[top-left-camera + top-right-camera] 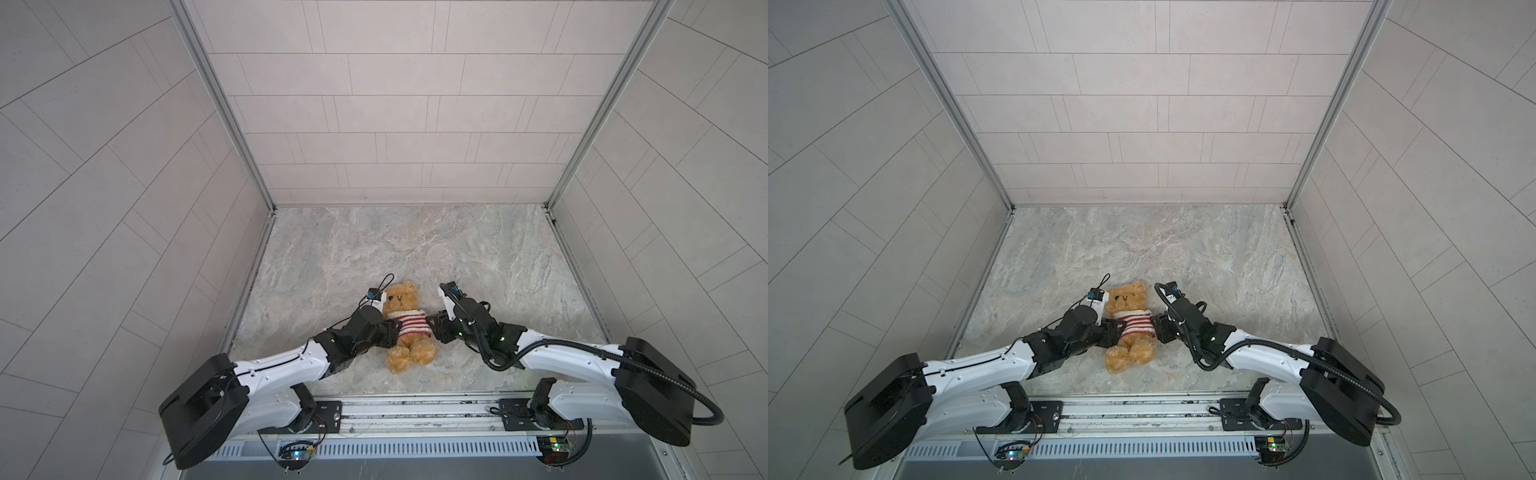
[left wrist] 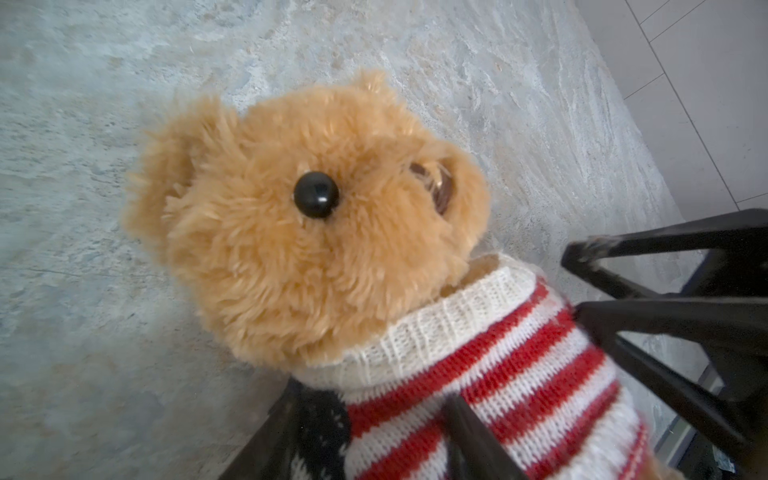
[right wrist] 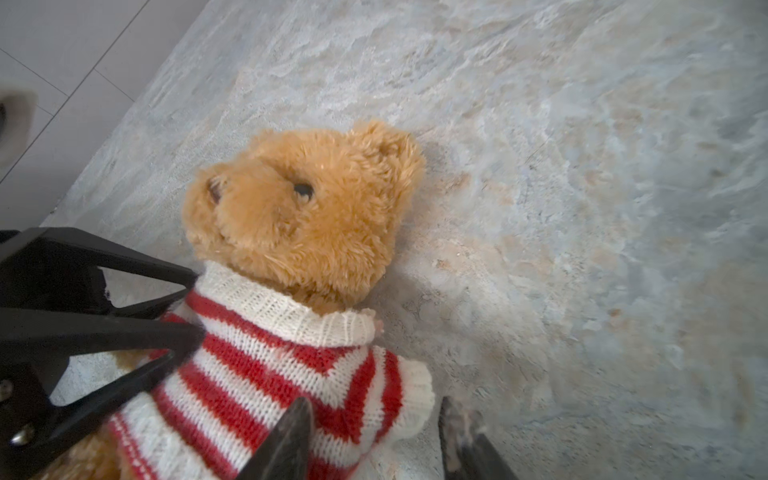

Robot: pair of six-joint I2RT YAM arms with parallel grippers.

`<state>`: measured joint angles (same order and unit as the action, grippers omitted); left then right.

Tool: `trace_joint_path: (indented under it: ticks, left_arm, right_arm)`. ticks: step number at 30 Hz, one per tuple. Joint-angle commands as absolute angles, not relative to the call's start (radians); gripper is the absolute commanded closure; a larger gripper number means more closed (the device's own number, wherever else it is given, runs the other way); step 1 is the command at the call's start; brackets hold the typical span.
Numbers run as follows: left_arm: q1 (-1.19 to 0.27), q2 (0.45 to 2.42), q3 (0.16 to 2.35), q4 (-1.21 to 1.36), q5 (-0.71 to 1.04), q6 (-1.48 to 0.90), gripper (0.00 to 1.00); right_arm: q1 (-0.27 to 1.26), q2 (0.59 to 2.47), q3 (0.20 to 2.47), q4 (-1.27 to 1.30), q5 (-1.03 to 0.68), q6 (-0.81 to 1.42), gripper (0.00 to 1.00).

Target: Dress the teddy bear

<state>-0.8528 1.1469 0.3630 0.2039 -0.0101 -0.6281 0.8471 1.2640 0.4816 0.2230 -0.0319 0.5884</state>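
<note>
Robot fingers flank a dressed toy: the left gripper [image 1: 392, 330] stands with its fingers [image 2: 473, 436] apart, astride one side of a red-and-white striped sweater [image 1: 411, 326]. One finger lies over the knit and the other sits at its edge; whether they pinch the fabric cannot be told. Across the garment, the right gripper [image 1: 433, 328] is spread as well. One of its fingers [image 3: 286, 440] rests over the stripes, while its partner sits on the bare surface just clear of the white sleeve cuff [image 3: 415, 386], which lies between the two.

Between both sets of fingers lies the teddy bear [image 1: 399, 301], on its back, the sweater on its torso and the ribbed white collar [image 2: 436, 326] around its neck. Past the fingertips, away from the arms' bases, is the bear's head, face up. Back toward the arms' mounting rail [image 1: 415, 409], its bare legs [image 1: 397, 361] splay out. All of it rests on a marbled, stone-look table [image 1: 415, 249], boxed in by pale tiled walls [image 1: 395, 104] on three sides.
</note>
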Motion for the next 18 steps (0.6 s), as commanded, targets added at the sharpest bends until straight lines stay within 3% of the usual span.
trace_joint_path:
  ticks: [1,9,18]
  left_arm:
    - [-0.843,1.142,0.326,0.234,-0.016,-0.589,0.42]
    - [-0.772,1.14,0.327,0.271,0.024,-0.564,0.41]
    - [-0.722,1.185,0.414,0.241,0.048,-0.501,0.37]
  right_arm:
    - [0.845,1.312,0.474,0.313,-0.086,0.615,0.47]
    - [0.868,1.406,0.501,0.388,-0.128,0.643,0.53]
    - [0.917,1.375,0.515,0.392,-0.11,0.664,0.57]
